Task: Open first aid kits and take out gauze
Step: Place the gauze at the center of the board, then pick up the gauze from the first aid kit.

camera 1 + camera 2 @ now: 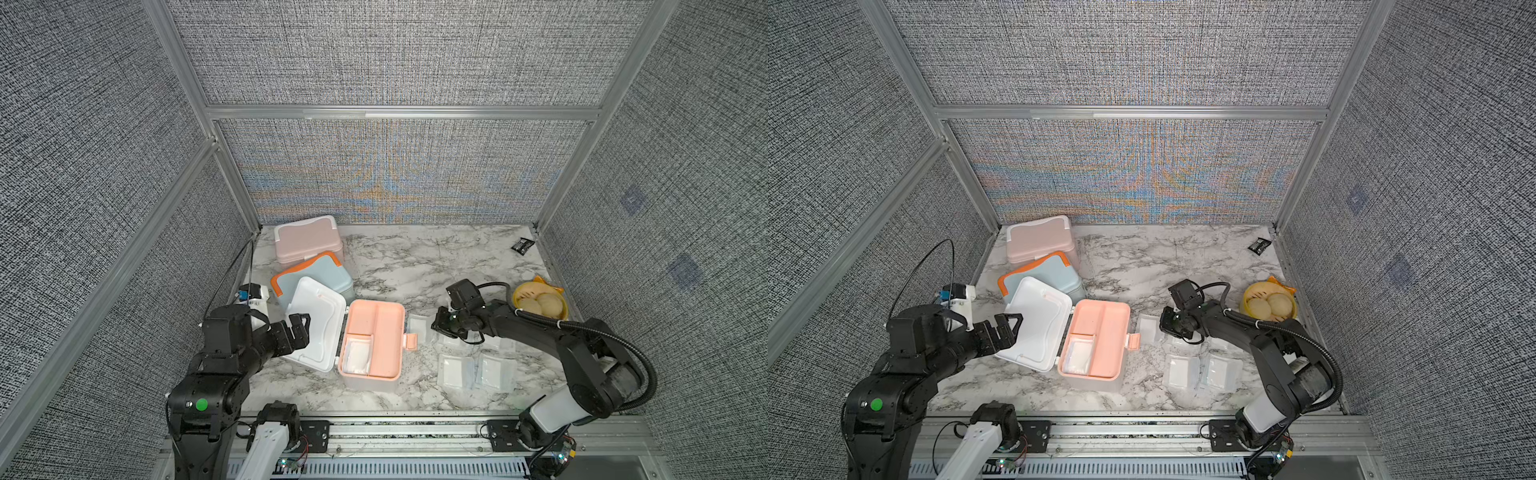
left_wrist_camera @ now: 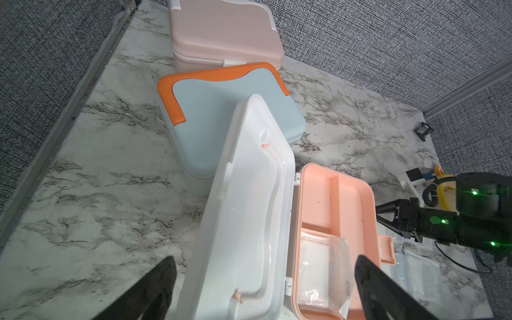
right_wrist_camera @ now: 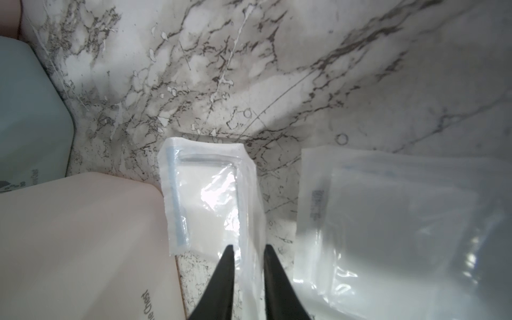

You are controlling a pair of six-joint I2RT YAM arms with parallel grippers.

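Three kits: pink-and-white one and pale blue-and-orange one shut, at the far left; white-and-peach kit open in front, lid laid back against the blue one.
Gauze left inside: one packet in the peach tray's small near compartment.
Gauze out: at least four packets seen flat on the marble, right of the open kit, grouped probably to keep the count plain.
Right gripper: narrowly parted astride the edge of the packet nearest the kit; no pinch seen, likely a set-down.
Left gripper: spread wide at the lid's outer edge, holding nothing, probably guarding against the lid falling shut.
Surface: white marble-pattern table, grey-veined.
Bystanders: yellow basket of buns at right; black wrapper in the far right corner.
Room: grey woven panels in aluminium framing on three sides.
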